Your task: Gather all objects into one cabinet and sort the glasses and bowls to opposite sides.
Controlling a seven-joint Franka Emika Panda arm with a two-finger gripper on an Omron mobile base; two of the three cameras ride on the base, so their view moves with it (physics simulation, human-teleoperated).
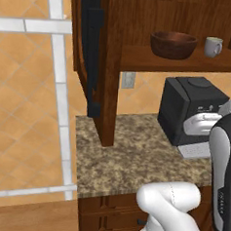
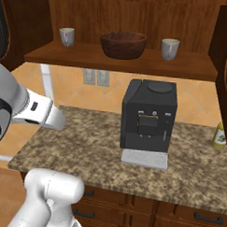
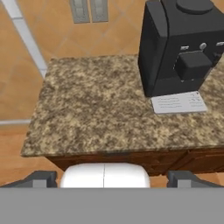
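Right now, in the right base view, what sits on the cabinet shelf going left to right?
Pale mug → wooden bowl → second pale mug, all standing apart on the shelf.

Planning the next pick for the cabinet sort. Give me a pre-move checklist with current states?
1. End effector open, nothing between its tips: ok.
2. Cabinet door swung open, shelf exposed: ok.
3. Sides sorted: not ok. The wooden bowl sits mid-shelf with the left mug and the right mug flanking it.
4. Shelf items upright and apart from each other: ok.
5. Arm clearance over the coffee machine, which stands right below the shelf: cannot tell.
6. Every task object gathered in this cabinet: cannot tell.
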